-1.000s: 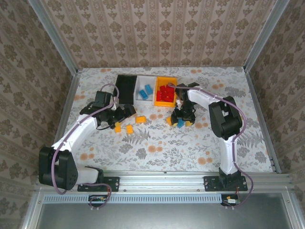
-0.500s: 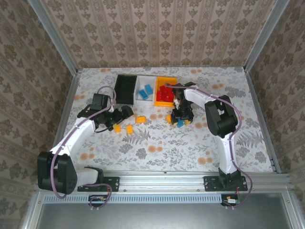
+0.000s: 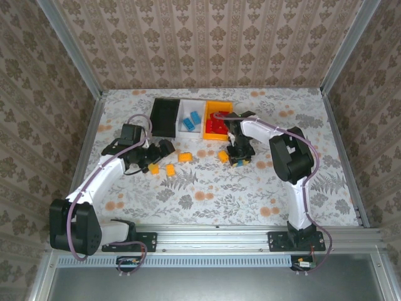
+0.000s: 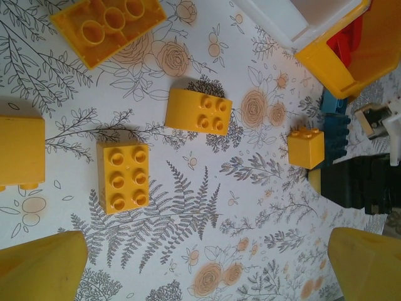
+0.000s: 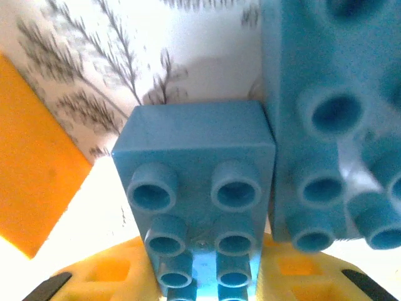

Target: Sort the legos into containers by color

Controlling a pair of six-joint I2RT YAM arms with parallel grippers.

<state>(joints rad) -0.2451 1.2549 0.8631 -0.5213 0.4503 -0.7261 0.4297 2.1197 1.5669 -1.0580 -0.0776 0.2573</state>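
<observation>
Since a second ago the right tool [image 3: 240,154] has gone from half open to clamped on a blue brick [image 5: 197,188]. In the right wrist view that brick sits stud side to the camera between the yellow fingers [image 5: 106,276], low in the middle of the frame. The arm's upper link has swung slightly toward the left of the overhead frame. The left tool [image 3: 164,149] has hardly shifted and stays spread wide, its yellow fingertips [image 4: 41,266] in the bottom corners of the left wrist view.

A second blue brick [image 5: 338,125] presses against the gripped one's right side, and an orange surface I cannot identify crowds the left edge. In the overhead view a yellow brick [image 3: 223,156] lies just left of the right tool.

Four more yellow bricks [image 3: 170,170] lie on the tabletop [image 3: 207,194] by the left tool, left of centre. At upper centre stand the black bin [image 3: 164,116], the white bin [image 3: 183,113] holding two blue bricks [image 3: 195,116], and the orange-yellow bin [image 3: 219,105] holding red bricks [image 3: 217,123], edge to edge.
</observation>
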